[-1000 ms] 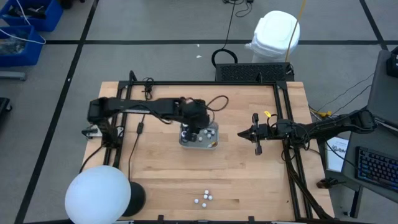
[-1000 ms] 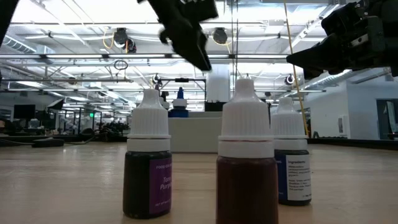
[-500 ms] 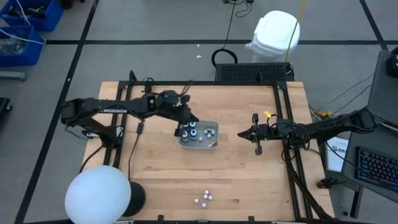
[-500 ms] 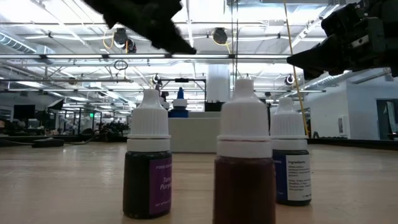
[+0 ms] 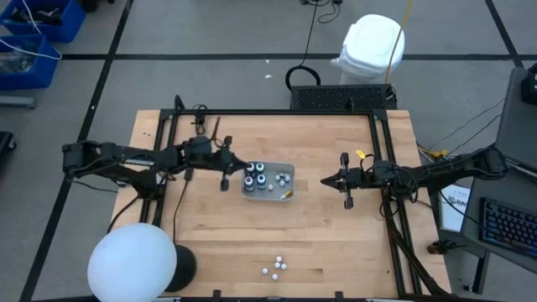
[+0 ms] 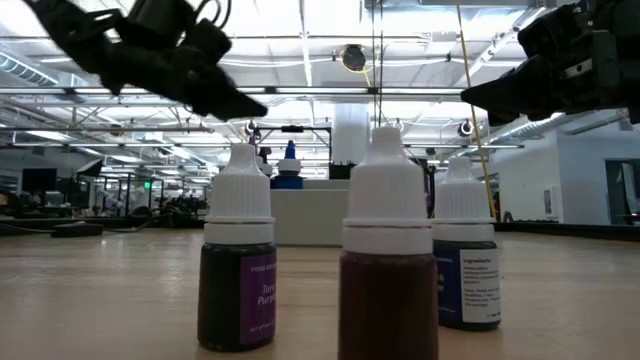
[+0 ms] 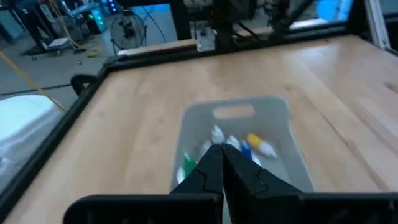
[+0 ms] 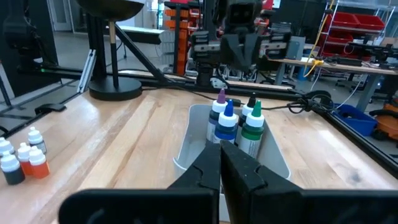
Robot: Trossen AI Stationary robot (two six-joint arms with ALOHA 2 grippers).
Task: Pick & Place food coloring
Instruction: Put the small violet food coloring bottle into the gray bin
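Several food coloring bottles point(image 5: 256, 174) stand on their bases in a clear tray point(image 5: 268, 198) at mid-table; the right wrist view shows purple, blue and green caps point(image 8: 233, 121). Five more bottles point(image 5: 275, 267) stand on the table near its front edge, and in the low view three are purple point(image 6: 238, 270), red-brown point(image 6: 388, 275) and blue point(image 6: 465, 270). My left gripper point(image 5: 225, 174) hovers shut just left of the tray, holding nothing. Right of the tray, my right gripper point(image 5: 346, 186) waits shut and holds nothing.
A white globe lamp point(image 5: 132, 264) on a dark base stands at the front left corner. Black frame rails point(image 5: 382, 143) run along the table's left, far and right sides, and cables point(image 5: 189, 176) lie near the left arm. Bare wood lies between the tray and the front bottles.
My left gripper has drawn back from above the tray toward the table's left edge and now hangs beside the tray. The bottles it covered now show standing in the tray. The five front bottles have stayed put.
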